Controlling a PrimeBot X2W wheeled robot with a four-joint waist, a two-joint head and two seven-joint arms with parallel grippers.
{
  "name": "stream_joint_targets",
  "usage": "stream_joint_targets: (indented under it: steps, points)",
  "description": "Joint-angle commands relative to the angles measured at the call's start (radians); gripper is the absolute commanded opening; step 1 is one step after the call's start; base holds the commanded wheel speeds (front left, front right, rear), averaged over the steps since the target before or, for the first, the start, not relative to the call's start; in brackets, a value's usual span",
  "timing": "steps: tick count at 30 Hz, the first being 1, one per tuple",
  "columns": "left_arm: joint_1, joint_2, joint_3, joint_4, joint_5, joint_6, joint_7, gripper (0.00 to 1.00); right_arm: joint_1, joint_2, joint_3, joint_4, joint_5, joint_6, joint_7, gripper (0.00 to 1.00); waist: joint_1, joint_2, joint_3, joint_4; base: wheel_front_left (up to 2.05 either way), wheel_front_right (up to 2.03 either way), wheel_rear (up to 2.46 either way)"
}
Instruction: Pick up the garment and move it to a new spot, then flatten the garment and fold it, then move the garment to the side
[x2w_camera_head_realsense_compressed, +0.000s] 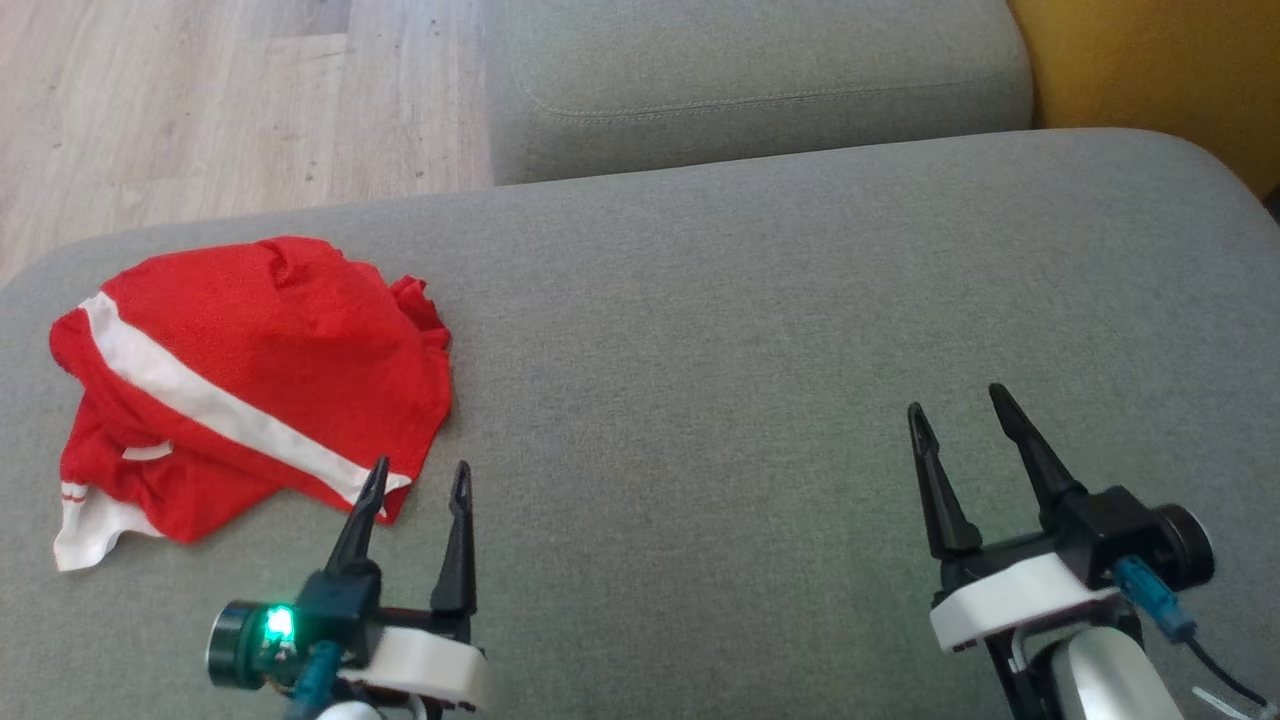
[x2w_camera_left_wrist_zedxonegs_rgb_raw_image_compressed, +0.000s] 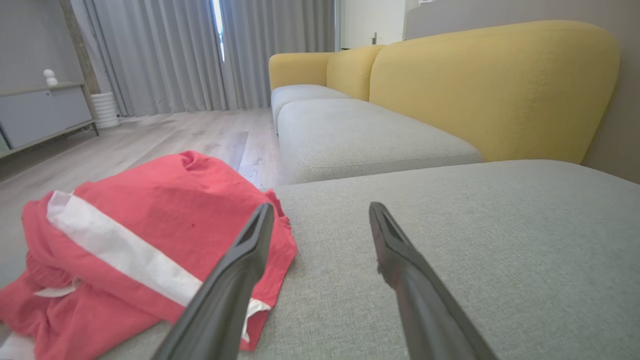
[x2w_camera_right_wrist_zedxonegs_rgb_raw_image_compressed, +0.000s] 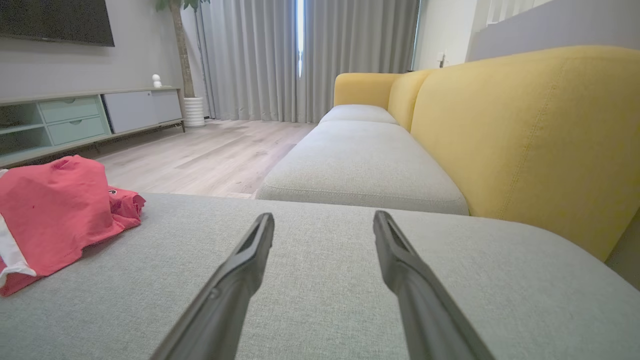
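Grey cushion (x2w_camera_head_realsense_compressed: 700, 300) of a sofa, wood floor (x2w_camera_head_realsense_compressed: 200, 100) beyond. Crumpled red garment (x2w_camera_head_realsense_compressed: 250, 380) at cushion's left end, just beside left claw (x2w_camera_head_realsense_compressed: 420, 465). Spread open and empty, both; right claw (x2w_camera_head_realsense_compressed: 955, 398) well apart from garment.

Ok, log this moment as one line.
garment: crumpled, left on sofa cushion | left gripper: open, by garment edge | right gripper: open, empty

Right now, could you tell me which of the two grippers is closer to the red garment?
The left gripper: it sits at the red garment's near corner, while the right gripper is over bare grey cushion, far to the side.
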Motion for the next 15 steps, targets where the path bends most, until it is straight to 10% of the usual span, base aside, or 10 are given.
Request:
stream_joint_targets:
  steps: [1,15]
  points:
    - [-0.057,0.018,0.014,-0.035,0.033,0.011,-0.017,1.0,-0.063,-0.008,0.025,-0.041,-0.038,-0.001,-0.017,1.0,0.0,0.0,0.0,-0.001,0.0,0.0,0.0]
    - [-0.019,-0.034,0.073,-0.122,0.01,-0.024,-0.059,1.0,-0.04,-0.008,0.039,-0.068,0.007,-0.001,-0.058,1.0,0.0,0.0,0.004,0.001,0.0,0.0,0.0]
